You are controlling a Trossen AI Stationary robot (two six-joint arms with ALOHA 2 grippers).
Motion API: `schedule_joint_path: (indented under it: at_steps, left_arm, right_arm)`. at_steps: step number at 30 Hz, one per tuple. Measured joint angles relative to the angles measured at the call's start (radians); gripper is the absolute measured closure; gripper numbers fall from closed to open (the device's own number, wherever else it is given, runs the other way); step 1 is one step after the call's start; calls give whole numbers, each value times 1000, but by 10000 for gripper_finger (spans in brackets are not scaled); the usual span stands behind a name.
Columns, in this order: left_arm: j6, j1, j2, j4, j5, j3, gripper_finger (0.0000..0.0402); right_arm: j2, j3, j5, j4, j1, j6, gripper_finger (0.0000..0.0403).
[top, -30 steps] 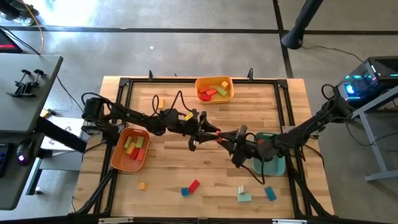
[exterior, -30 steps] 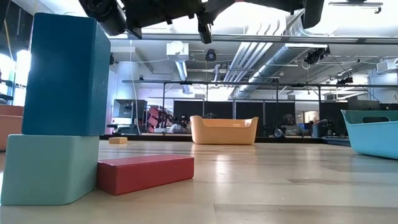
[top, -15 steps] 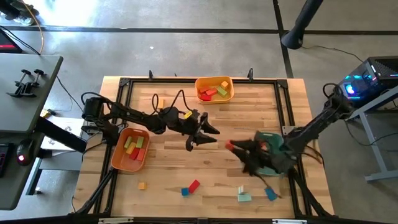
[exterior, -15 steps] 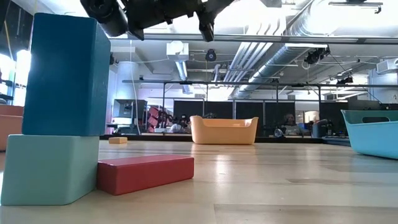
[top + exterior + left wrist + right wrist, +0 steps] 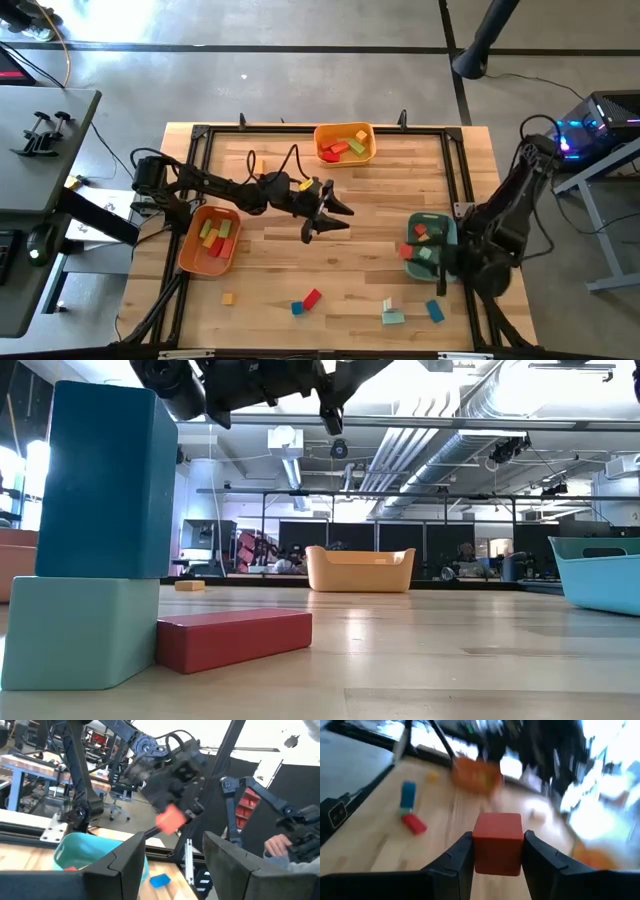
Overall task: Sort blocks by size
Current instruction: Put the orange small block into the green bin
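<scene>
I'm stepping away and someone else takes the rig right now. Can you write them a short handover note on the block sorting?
Right gripper: fingers shut on a red wooden cube, at the teal plastic tray.
Left gripper: open, empty, above mid-table.
Done: blocks lie in the orange tray, the yellow tray and the teal one.
Left: drop the cube; then sort the loose pieces along the near edge, among them a red bar and a blue block.

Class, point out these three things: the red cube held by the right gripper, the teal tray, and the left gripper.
red cube (image 5: 497, 842), right wrist view, its front face.
teal tray (image 5: 452, 227), high view, its right rim.
left gripper (image 5: 335, 217), high view, between its open fingertips.
</scene>
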Motion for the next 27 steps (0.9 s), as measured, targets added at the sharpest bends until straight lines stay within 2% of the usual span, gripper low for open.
schedule_joint_path:
  at_steps: [2, 6, 10, 13, 15, 24, 27]
  left_arm:
    - [15, 0, 0, 0, -4, 0, 216]
    - [37, 0, 0, -4, -15, 0, 216]
    - [69, 0, 0, -8, -16, 0, 216]
    - [84, 0, 0, -15, -18, 0, 216]
    - [84, 1, 0, -15, -19, 0, 216]
    - [83, -3, 0, -63, -20, 0, 216]
    - [98, -5, 0, -101, -20, 0, 216]
  right_arm:
    - [-5, 0, -64, -184, -30, 298, 277]
    - [1, 0, -288, -512, -123, 809, 277]
    - [23, -1, -574, -737, -218, 1114, 277]
    - [42, -1, -737, -836, -281, 1212, 276]
    - [52, -4, -793, -860, -324, 1236, 274]
    - [146, -4, -890, -884, -462, 1188, 252]
    - [193, -4, -893, -887, -488, 1169, 251]
